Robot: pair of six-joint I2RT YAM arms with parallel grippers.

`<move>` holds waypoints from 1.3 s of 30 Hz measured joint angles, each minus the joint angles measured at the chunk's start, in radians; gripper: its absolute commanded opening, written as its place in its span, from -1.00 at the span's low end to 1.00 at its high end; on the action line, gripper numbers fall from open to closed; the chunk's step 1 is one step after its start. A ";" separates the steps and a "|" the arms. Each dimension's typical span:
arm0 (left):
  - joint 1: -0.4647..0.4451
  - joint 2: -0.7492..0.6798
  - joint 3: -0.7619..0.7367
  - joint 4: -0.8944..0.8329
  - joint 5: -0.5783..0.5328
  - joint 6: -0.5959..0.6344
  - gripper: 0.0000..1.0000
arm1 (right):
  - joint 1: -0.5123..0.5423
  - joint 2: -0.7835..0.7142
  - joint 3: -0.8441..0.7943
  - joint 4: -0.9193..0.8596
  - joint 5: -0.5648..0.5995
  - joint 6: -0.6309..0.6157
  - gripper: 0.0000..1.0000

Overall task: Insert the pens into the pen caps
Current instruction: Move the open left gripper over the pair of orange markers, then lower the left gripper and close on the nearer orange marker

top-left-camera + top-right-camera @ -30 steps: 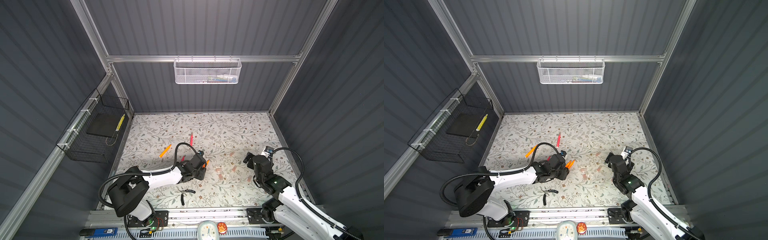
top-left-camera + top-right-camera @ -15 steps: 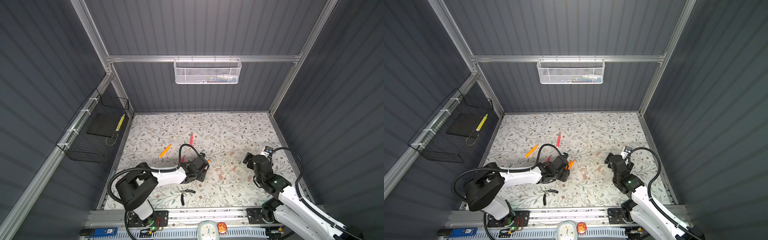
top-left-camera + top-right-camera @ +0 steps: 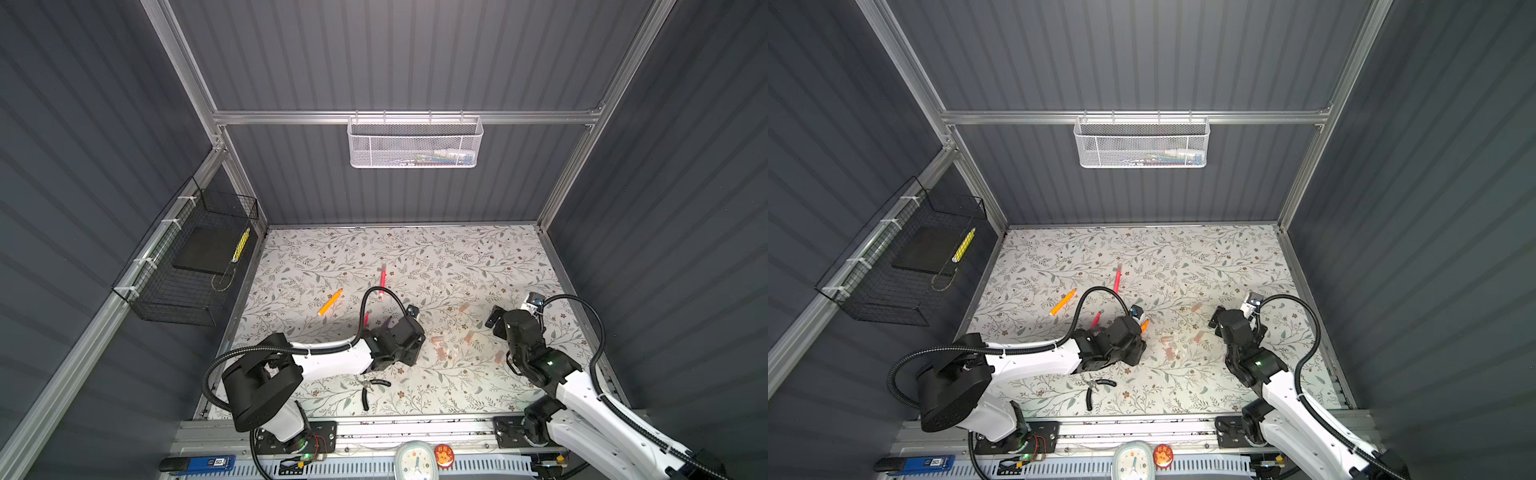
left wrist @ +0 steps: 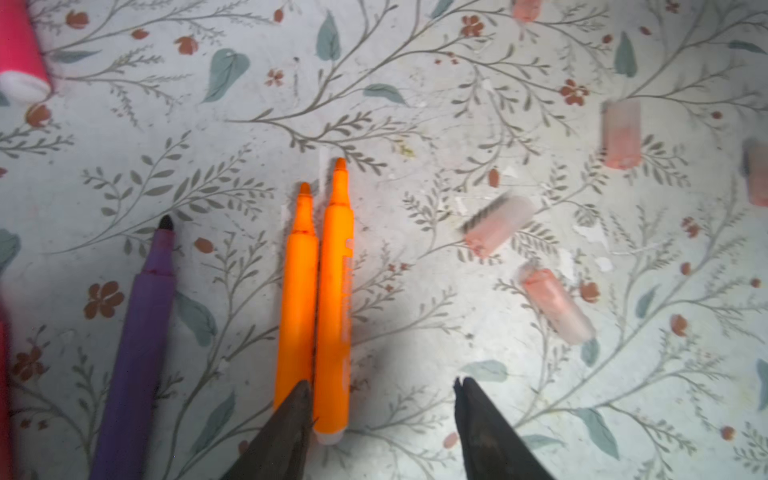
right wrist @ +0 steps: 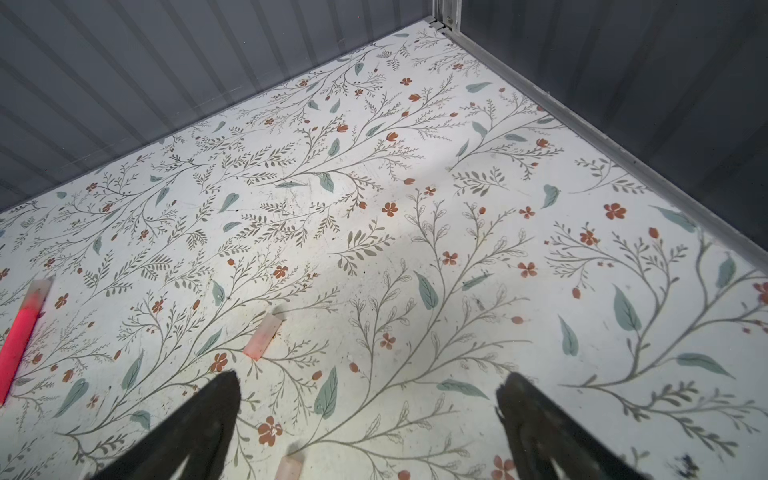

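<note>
Left pincer [image 4: 382,415]: half open, empty, one finger over the ends of two orange pens [image 4: 332,270]. In a top view, caps [image 3: 436,339] lie at its 3 o'clock. Right pincer [image 5: 370,399]: wide open, empty.

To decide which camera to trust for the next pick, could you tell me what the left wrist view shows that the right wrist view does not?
Only the left wrist view: a purple pen and two orange pens lying side by side, uncapped, one beside a finger of the open left gripper. Only the right wrist view: the grey ribbed wall, the enclosure corner and the open right gripper, holding nothing. Both: the floral mat, loose pale-pink pen caps and a pink pen at the edge; whether it is the same pen I cannot tell.
</note>
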 measured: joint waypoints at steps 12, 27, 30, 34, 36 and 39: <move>-0.023 0.143 0.079 -0.069 -0.067 -0.002 0.03 | 0.001 0.006 0.000 0.000 -0.005 0.000 0.98; -0.023 0.066 0.053 -0.058 -0.075 -0.009 0.13 | 0.001 0.006 0.000 0.000 -0.008 -0.001 0.98; -0.023 0.055 0.051 -0.049 -0.082 -0.009 0.13 | 0.001 0.008 0.000 0.000 -0.008 -0.001 0.98; -0.023 0.089 0.059 -0.053 -0.091 -0.009 0.10 | 0.001 0.014 0.000 0.000 -0.008 -0.001 0.98; -0.023 0.123 0.069 -0.053 -0.097 -0.009 0.11 | 0.001 0.014 0.000 0.000 -0.008 -0.001 0.98; -0.023 0.157 0.074 -0.063 -0.106 -0.009 0.12 | 0.003 0.014 0.000 0.000 -0.008 -0.001 0.98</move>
